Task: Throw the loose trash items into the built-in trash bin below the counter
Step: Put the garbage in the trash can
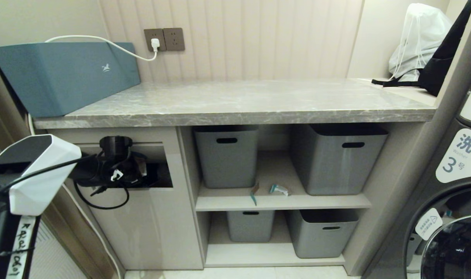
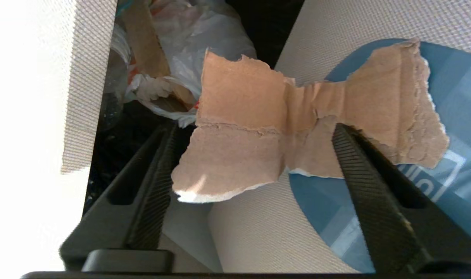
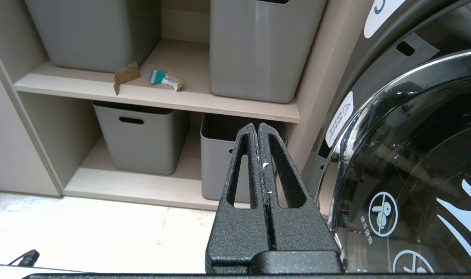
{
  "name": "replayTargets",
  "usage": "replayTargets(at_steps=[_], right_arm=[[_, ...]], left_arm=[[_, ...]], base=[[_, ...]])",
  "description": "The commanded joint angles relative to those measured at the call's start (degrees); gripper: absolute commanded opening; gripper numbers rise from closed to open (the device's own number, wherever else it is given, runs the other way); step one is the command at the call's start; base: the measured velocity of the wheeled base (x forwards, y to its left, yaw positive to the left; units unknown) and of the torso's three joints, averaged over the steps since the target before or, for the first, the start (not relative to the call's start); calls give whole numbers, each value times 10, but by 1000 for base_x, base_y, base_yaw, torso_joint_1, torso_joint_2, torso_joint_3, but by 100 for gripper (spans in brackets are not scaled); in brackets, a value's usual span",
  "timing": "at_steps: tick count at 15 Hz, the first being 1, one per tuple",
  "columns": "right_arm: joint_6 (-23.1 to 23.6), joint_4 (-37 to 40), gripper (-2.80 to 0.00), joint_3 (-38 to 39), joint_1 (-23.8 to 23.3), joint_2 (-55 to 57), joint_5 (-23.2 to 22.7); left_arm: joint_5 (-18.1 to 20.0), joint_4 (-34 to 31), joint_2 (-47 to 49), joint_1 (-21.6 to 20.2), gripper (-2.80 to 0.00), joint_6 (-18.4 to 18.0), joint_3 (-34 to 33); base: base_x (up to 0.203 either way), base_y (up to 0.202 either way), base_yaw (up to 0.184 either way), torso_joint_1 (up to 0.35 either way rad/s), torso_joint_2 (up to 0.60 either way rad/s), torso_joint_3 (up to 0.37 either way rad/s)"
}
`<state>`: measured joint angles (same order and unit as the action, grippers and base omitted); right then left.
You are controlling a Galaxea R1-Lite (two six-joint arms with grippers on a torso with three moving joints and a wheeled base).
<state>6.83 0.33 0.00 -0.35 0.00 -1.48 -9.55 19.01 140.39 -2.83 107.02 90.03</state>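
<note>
Four grey tubs fill the shelves beside a washer.

The black left gripper is hidden inside the beige cabinet's dark flap opening. The round blue sticker is partly covered by the torn brown cardboard scrap.

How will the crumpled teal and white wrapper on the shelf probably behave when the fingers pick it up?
The wrapper looks thin and crushed, so it is probably very light and floppy. It lies low on the shelf, so a push may slide it instead of lifting it. Its creases should stop it from rolling.
</note>
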Motion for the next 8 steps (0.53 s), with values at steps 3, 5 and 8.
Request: replayTargets(at_steps=[3,5,8], right_arm=[[1,0,-280,0,0,1,-1],[1,0,-280,0,0,1,-1],[1,0,-280,0,0,1,-1]], left_arm=[[-36,1,9,3,0,-31,-2],[-54,12,18,6,0,-109,-15],[-59,61,21,7,0,-193,-41]], base=[[0,0,0,0,0,0],[0,0,0,0,0,0],[0,0,0,0,0,0]])
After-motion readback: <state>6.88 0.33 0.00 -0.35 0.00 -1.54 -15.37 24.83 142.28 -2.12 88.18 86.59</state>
